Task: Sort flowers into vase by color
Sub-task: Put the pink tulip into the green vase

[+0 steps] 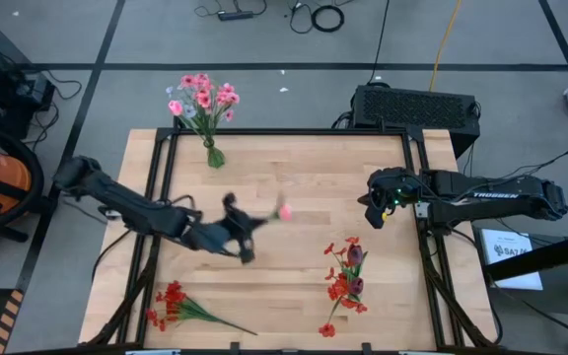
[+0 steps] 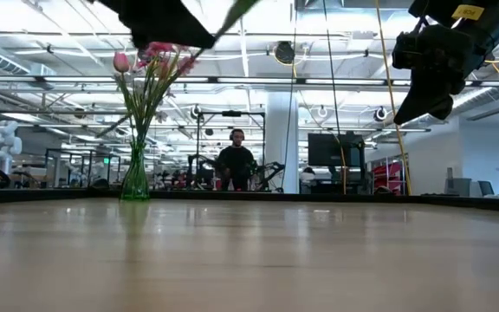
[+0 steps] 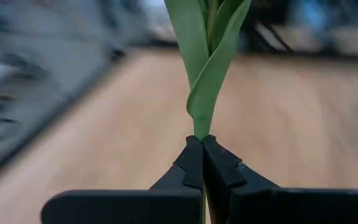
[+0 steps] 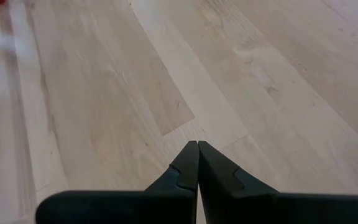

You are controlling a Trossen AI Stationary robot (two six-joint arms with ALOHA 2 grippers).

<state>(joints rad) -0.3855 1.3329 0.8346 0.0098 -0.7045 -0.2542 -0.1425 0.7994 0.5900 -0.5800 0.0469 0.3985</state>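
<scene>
Pinched between left gripper (image 3: 201,144) fingertips, pink tulip (image 1: 284,211) stem rises beyond

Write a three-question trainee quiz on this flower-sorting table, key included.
1. True or false: the left claw is shut on a pink tulip.
2. What colour are the flowers in the vase? A red, B pink, C white.
3. Fill in: the right claw is shut and holds ____.

Key: 1 true, gripping the green stem. 2 B. 3 nothing; it hangs over bare table at the right edge.
</scene>
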